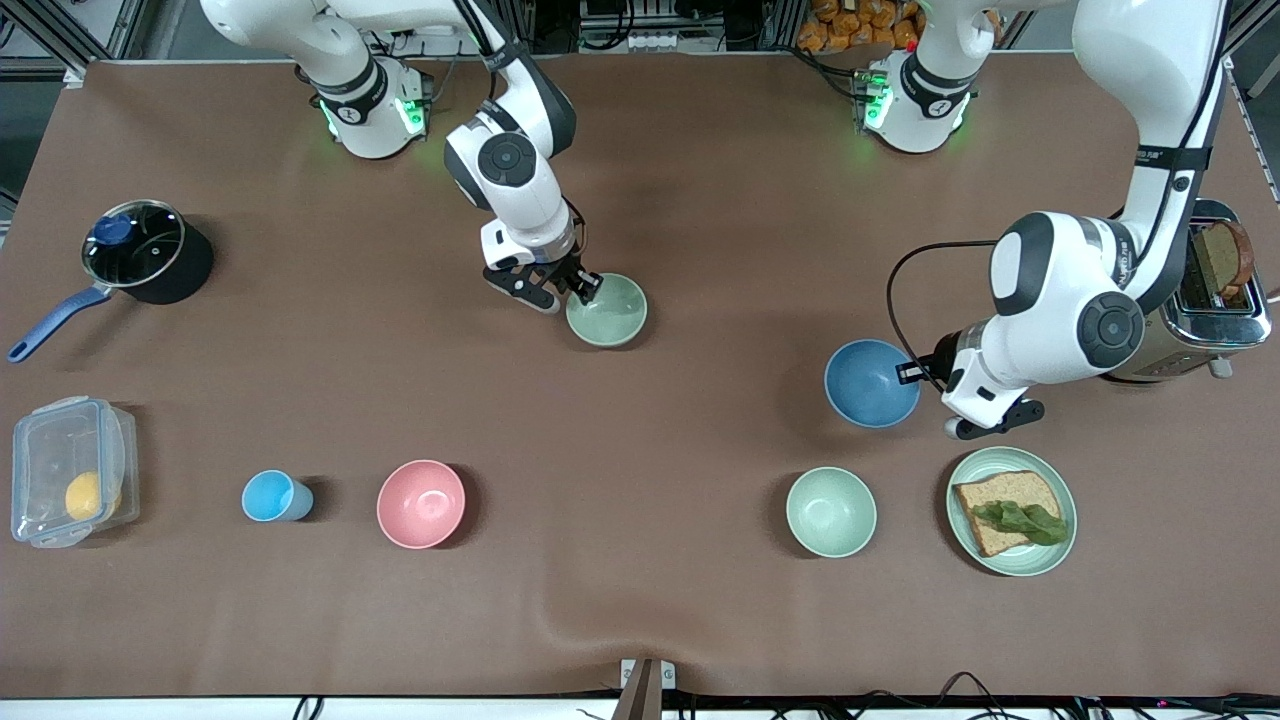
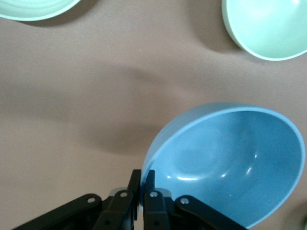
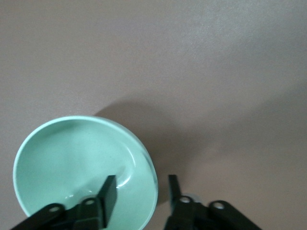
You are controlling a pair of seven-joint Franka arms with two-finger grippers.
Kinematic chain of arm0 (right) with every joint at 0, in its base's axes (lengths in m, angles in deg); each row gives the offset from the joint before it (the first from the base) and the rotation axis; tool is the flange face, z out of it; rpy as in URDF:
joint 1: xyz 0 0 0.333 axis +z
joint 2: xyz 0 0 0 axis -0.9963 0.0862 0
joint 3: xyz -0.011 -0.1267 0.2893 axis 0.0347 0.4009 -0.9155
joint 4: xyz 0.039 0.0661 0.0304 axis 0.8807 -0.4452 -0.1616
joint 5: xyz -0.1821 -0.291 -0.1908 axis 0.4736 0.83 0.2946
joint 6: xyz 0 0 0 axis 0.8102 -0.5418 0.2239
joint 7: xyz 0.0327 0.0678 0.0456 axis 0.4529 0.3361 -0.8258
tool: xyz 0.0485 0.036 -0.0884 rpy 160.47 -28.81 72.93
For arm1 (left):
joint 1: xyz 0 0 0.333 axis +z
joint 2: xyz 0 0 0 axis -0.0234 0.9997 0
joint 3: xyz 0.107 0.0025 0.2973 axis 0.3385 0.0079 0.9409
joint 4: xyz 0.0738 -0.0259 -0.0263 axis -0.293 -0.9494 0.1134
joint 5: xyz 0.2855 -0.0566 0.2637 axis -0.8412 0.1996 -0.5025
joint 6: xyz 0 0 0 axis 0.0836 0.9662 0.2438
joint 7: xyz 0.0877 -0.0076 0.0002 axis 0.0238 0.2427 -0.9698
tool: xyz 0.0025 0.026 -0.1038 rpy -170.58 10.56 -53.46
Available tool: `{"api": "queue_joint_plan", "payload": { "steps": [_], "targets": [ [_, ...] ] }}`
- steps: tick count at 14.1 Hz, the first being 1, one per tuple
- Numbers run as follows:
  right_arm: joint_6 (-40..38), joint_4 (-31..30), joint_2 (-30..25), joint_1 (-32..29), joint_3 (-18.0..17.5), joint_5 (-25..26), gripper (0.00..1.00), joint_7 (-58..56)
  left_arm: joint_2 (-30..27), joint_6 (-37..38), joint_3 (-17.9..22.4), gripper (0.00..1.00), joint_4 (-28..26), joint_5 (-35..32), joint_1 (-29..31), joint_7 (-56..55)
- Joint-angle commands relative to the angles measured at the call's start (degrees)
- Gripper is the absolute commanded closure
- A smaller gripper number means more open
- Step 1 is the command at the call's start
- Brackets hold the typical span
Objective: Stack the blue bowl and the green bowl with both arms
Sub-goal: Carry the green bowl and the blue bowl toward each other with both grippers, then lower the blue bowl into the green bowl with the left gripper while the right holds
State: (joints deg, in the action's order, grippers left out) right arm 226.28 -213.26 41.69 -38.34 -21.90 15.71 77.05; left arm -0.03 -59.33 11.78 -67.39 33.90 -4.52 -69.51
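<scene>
Left wrist view: left gripper (image 2: 143, 184) is pinching blue bowl (image 2: 230, 165) rim, bowl seemingly tilted, empty | right gripper (image 3: 141, 191) is spread, straddling empty green bowl (image 3: 81, 170) rim.

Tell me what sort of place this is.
Probably a robot lab staged as a kitchen: two arms bolted to a cloth-covered table, a toaster holding bread, a lidded saucepan, and metal framing along the table's edge by the bases.

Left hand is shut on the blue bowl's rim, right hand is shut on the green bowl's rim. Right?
Not quite. The left hand is shut on the blue bowl rim, but the right hand is open: the right wrist view shows its fingers apart, straddling the green bowl rim, one inside and one outside, no longer closed.
</scene>
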Motion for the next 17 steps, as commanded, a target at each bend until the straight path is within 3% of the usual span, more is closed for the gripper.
{"api": "queue_joint_plan", "payload": {
  "steps": [1,6,9,14,17],
  "targets": [
    [0.8,-0.4,0.0,0.6,0.7,1.3,0.00,1.9,-2.2,-0.6,-1.4,1.00,-2.0,1.8,-0.3,-0.8],
    [0.3,0.1,-1.4,-2.3,1.0,1.1,0.00,1.9,-2.5,-2.1,-9.8,1.00,-2.1,5.0,-0.4,-8.1],
    [0.0,0.3,-0.8,-5.0,0.9,0.2,0.00,2.9,-0.9,-7.0,-14.6,1.00,-2.2,5.0,-1.5,-14.9],
    [0.6,1.1,1.4,-8.6,0.7,-5.1,0.00,11.3,0.6,-8.3,-15.6,1.00,-1.9,8.1,-6.3,-17.5],
    [0.9,1.2,3.7,-9.4,0.5,-12.5,0.00,10.7,2.9,-9.2,-15.6,1.00,-0.9,8.4,-9.1,-18.9]
  ]
}}
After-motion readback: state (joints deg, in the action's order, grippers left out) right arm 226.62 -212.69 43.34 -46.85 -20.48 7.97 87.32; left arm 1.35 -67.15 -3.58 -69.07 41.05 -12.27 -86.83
